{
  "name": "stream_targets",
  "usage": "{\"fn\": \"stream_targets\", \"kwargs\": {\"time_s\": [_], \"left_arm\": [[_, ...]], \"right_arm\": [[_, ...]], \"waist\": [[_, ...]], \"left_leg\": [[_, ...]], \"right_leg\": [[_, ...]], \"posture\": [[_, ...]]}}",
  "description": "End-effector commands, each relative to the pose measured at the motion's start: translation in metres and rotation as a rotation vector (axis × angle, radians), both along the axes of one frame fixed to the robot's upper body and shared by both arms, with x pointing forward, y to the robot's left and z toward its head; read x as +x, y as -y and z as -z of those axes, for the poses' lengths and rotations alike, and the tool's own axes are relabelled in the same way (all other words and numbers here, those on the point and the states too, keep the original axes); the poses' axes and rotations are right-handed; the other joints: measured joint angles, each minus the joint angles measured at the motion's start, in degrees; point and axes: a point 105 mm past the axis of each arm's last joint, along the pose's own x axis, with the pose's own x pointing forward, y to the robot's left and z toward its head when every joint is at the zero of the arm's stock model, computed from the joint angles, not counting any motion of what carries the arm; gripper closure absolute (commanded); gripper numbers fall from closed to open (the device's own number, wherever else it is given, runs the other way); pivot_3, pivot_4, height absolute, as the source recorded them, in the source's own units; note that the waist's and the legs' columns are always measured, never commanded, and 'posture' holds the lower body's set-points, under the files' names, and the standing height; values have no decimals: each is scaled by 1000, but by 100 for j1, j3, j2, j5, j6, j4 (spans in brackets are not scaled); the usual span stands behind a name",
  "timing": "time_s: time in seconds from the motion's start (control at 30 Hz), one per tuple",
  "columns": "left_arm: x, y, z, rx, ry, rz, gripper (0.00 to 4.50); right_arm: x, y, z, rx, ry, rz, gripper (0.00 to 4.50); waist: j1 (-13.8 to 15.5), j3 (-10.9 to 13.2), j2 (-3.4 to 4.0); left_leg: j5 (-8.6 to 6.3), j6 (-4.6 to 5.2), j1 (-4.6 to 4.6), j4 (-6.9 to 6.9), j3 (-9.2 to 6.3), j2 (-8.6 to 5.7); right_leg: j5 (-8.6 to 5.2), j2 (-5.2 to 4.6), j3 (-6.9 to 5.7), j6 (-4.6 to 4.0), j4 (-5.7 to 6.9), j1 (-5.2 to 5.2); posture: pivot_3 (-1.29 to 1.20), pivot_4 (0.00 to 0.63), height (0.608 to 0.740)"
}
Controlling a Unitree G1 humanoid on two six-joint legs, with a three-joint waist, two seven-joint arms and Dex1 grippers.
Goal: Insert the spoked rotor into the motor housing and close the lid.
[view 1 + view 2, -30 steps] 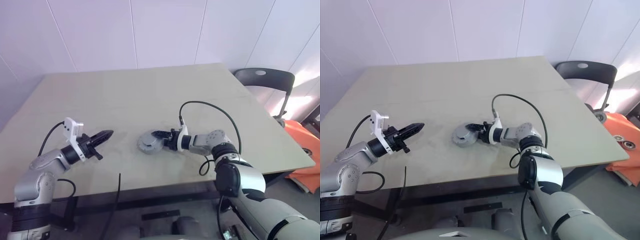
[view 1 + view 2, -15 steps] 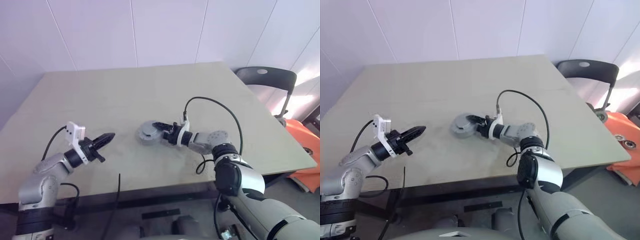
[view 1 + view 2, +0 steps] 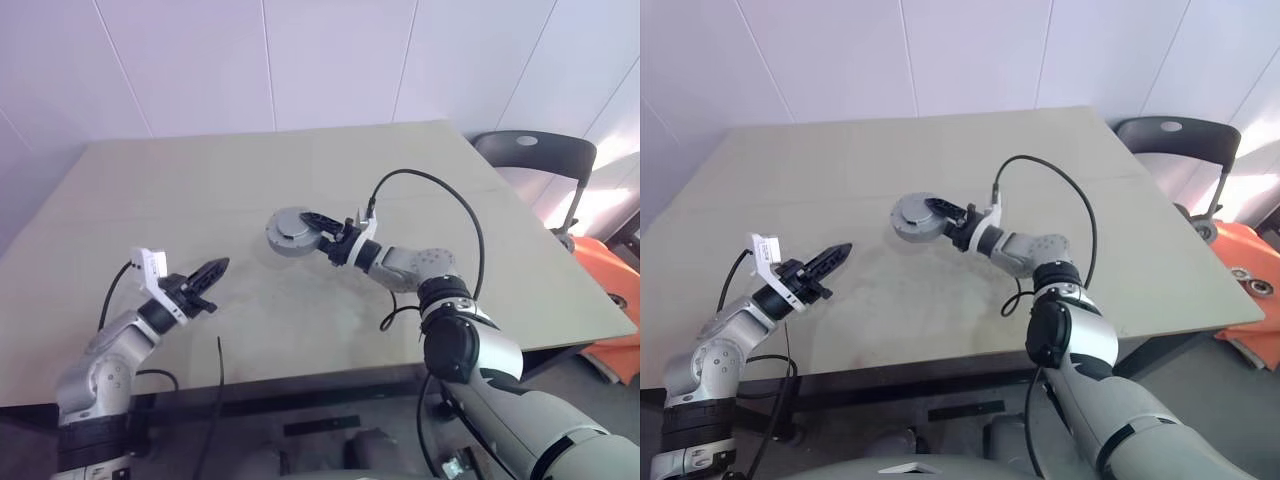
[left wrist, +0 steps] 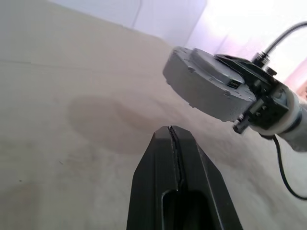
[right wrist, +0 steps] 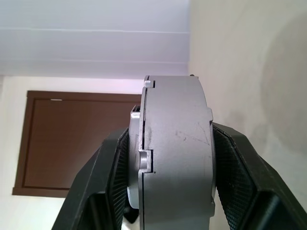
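The left gripper [image 3: 212, 268] hangs over the near left part of the table [image 3: 180, 190], its 2 black fingers pressed together with nothing between them, pointing toward the table's middle. In the left wrist view the closed fingers [image 4: 177, 158] show only a thin seam between them.

Farther in, about the middle of the table, the right gripper [image 3: 312, 222] pinches the motor housing [image 3: 288, 232] by its flat faces, 1 finger on each face. The housing is a short round grey metal drum with a flat grey cover plate on 1 side; the seam between plate and body shows in the right wrist view [image 5: 175, 158]. It is held clear of the tabletop and tilted, with its shadow lying on the surface beneath it. Its inside cannot be seen.

A black cable [image 3: 440, 205] loops above the right wrist.
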Motion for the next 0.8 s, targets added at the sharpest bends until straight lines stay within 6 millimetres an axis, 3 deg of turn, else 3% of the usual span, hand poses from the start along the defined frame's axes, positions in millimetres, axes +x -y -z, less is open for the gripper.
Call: {"fn": "stream_targets", "kwargs": {"time_s": [0.03,0.27,0.53,0.73,0.8], "left_arm": [[4,1,-12,-29,41,-18,4500],[10,7,-21,-133,50,-43,4500],[10,27,-23,-222,43,15,4500],[17,31,-32,-145,89,-7,4500],[19,28,-32,-134,96,-18,4099]], "right_arm": [[9,-5,-36,65,98,9,2245],[10,-9,-36,42,102,4,2245],[10,-11,-36,28,108,0,2245],[10,-11,-34,10,112,1,2245],[10,-11,-34,8,112,1,2245]], "waist": [[-1,0,-1],[1,-1,-1],[1,-2,-1],[1,-2,-1],[-4,-2,-1]], "left_leg": [[0,0,-1,0,1,-1],[0,0,-1,1,0,-2],[0,-1,-2,3,2,-3],[1,-1,0,12,2,-3],[1,-1,1,13,3,-4]], "right_leg": [[0,-1,0,0,0,0],[2,-2,0,-1,1,0],[2,-1,0,-2,3,-1],[3,2,1,-2,14,-1],[3,3,1,-2,16,-1]], "posture": [[0,0,740],[0,0,740],[0,0,740],[0,0,740],[0,0,740]]}}
